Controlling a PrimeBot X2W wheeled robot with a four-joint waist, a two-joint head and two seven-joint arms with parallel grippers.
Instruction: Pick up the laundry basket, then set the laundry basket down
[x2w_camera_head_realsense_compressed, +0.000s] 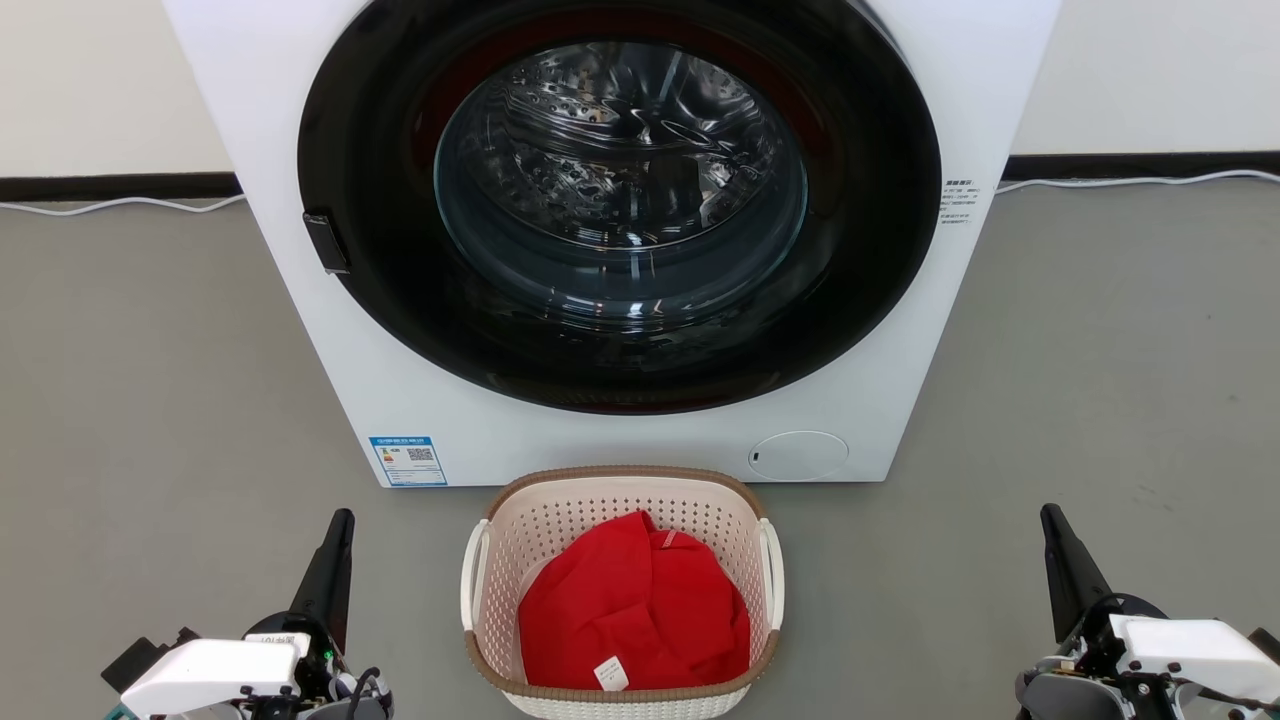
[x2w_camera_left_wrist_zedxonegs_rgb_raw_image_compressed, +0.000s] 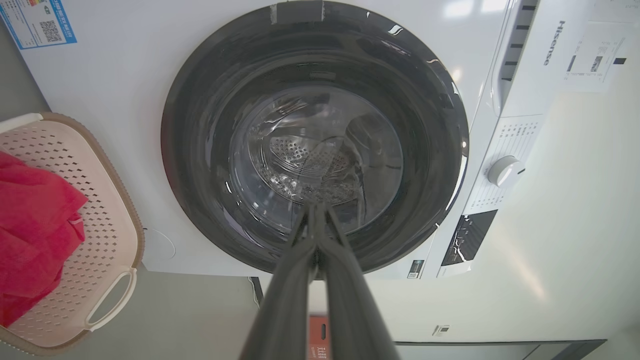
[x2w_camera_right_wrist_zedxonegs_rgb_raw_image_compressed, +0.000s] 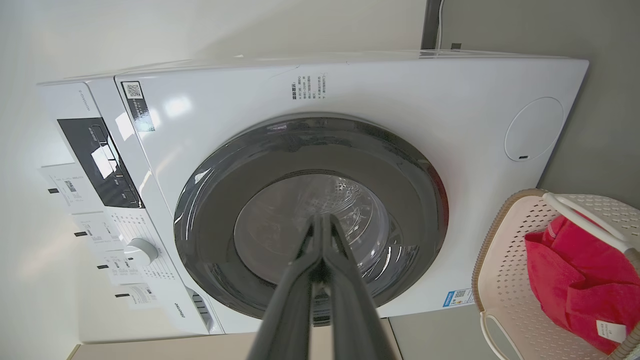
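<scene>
I see the laundry basket (x2w_camera_head_realsense_compressed: 560, 525) on the floor just in front of the washing machine (x2w_camera_head_realsense_compressed: 600, 445), below its round door. It is cream-white perforated plastic, rounded-rectangular, with a brown woven-look rim, a white loop handle on each side and a red garment (x2w_camera_head_realsense_compressed: 630, 610) bundled inside. My left gripper (x2w_camera_head_realsense_compressed: 342, 520) hangs out from the machine's left front corner and my right gripper (x2w_camera_head_realsense_compressed: 1050, 515) out from its right, both pinched closed and empty.

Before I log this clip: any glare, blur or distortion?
Head view: sharp, evenly lit, reflections on the door glass. Left wrist view: wide-angle bowing of the washing machine, glare patches on its white front. Right wrist view: pale washed-out wall, laundry basket cropped.
</scene>
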